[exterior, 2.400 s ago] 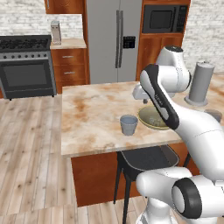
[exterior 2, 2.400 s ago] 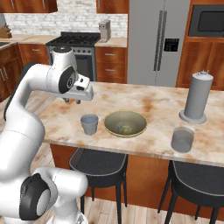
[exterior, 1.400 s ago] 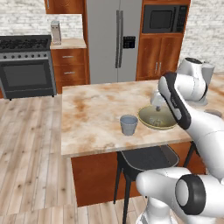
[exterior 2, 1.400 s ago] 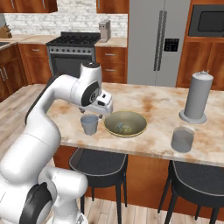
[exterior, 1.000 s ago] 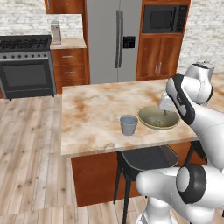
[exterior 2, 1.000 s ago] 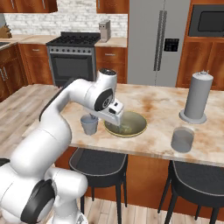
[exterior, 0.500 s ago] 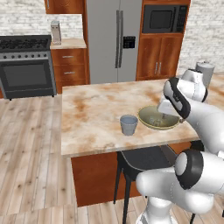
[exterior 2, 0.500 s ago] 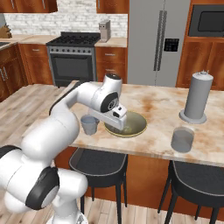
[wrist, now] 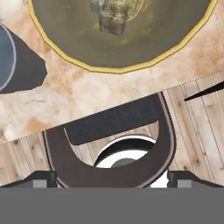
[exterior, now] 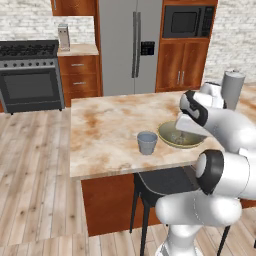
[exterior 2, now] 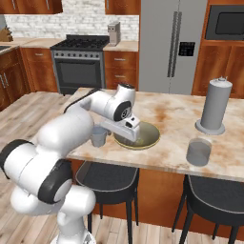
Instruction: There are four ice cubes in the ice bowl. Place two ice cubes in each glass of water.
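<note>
**Claw above ice bowl, spread wide**

Claw (exterior 2: 132,135) poised over near rim of ice bowl (exterior 2: 147,138), fingers fully apart, empty. Bowl on marble tabletop (exterior: 105,135); pale cubes (wrist: 110,19) visible inside. One glass of water (exterior: 147,142) just left of bowl, the other (exterior 2: 198,151) well right, near tall grey cylinder (exterior 2: 213,106).

The ice bowl (exterior 2: 143,137) sits near the island counter's (exterior: 100,135) front edge, its top uncovered; one glass (exterior: 147,142) stands just beside it, leaving a narrow strip of bare marble between; the other glass (exterior 2: 198,151) stands apart on the bowl's far side; behind that glass rises a tall grey cylinder (exterior 2: 214,106); a dark stool (wrist: 113,148) sits below the edge by the bowl.
</note>
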You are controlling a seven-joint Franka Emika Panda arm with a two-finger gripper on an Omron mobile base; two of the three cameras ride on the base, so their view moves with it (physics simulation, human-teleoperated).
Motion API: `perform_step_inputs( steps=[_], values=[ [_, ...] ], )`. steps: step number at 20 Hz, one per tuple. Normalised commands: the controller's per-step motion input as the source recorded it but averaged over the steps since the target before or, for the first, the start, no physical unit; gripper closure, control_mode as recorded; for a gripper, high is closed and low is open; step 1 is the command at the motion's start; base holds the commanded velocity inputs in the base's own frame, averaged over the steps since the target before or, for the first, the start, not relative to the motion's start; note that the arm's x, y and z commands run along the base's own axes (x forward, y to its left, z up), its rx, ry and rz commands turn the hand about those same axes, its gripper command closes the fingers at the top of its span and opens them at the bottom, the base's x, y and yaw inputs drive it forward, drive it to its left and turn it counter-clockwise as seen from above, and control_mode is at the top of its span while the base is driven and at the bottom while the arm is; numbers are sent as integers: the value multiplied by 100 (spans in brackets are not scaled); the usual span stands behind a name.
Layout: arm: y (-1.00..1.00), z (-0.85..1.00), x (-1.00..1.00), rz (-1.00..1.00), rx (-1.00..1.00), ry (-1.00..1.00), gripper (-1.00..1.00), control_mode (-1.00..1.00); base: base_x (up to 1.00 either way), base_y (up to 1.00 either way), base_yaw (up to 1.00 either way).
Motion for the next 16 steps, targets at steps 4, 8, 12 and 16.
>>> perform_step_inputs(
  steps=[4, 8, 12, 16],
  values=[
    [-16, -28, 43, 0, 3, 5, -100, -100, 0, 0, 0],
    [-17, -31, 42, 0, 4, 5, -100, -100, 0, 0, 0],
    [-10, -32, 42, 0, 4, 3, -100, -100, 0, 0, 0],
    [-1, -35, 45, 0, 3, 2, -100, -100, 0, 0, 0]
  ],
)
